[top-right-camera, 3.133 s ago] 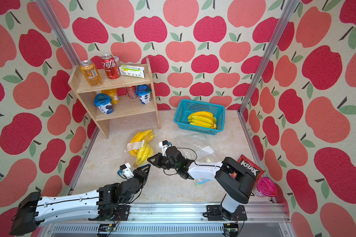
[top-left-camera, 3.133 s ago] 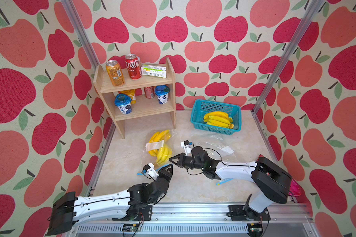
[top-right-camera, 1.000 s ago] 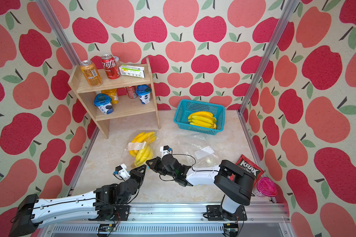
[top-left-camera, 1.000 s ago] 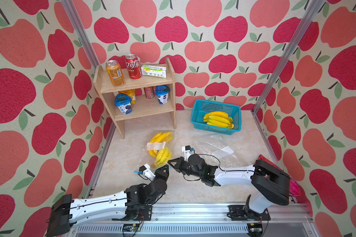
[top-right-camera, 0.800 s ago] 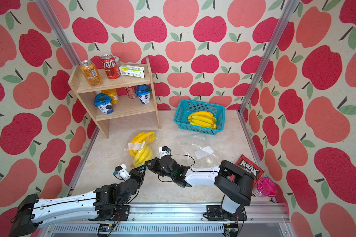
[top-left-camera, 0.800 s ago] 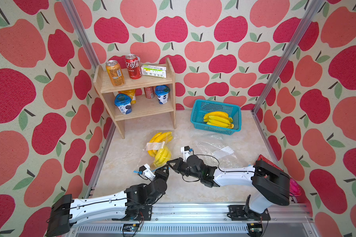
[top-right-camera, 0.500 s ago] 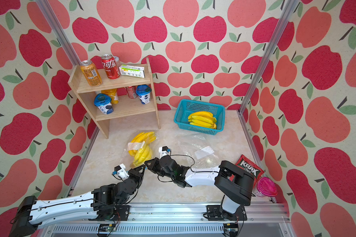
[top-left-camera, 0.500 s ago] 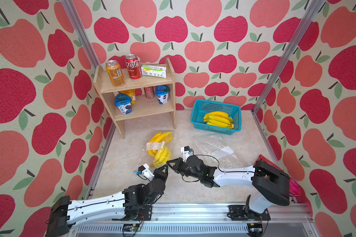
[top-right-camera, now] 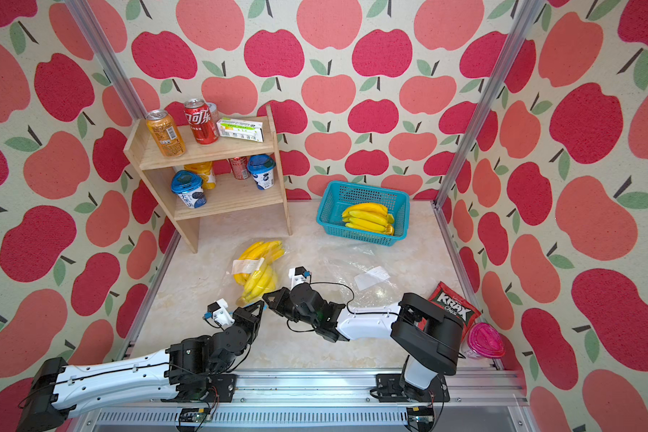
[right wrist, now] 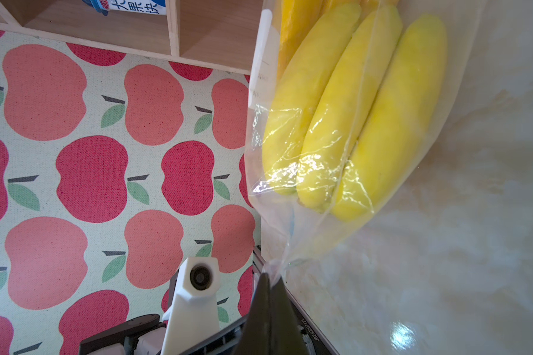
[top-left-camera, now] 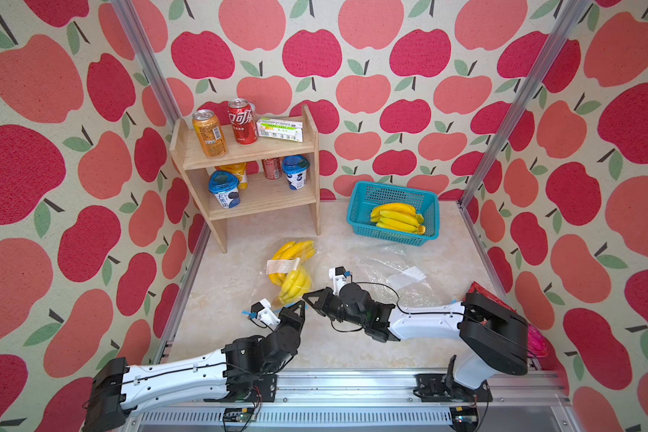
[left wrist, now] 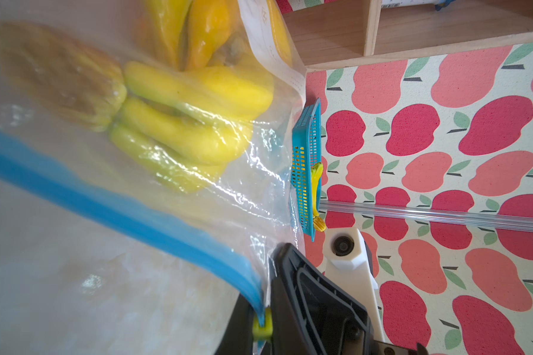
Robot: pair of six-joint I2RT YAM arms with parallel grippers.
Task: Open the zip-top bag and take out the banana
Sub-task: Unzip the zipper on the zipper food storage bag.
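Right claw [right wrist: 270,278] clamped on zip-top bag [top-left-camera: 292,278] corner, left claw [top-left-camera: 300,306] pinching blue zip [left wrist: 120,212], both stretched low, tips nearly touching

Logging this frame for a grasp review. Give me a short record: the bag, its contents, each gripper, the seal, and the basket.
bag: zip-top bag held up by both grippers, zip edge toward the robot
contents: bananas inside
left gripper: closed on the end of the blue zip strip
right gripper: shut, pinching the bag's clear plastic
seal: cannot tell whether it is parted
basket: teal basket near the back wall, holding a loose bunch
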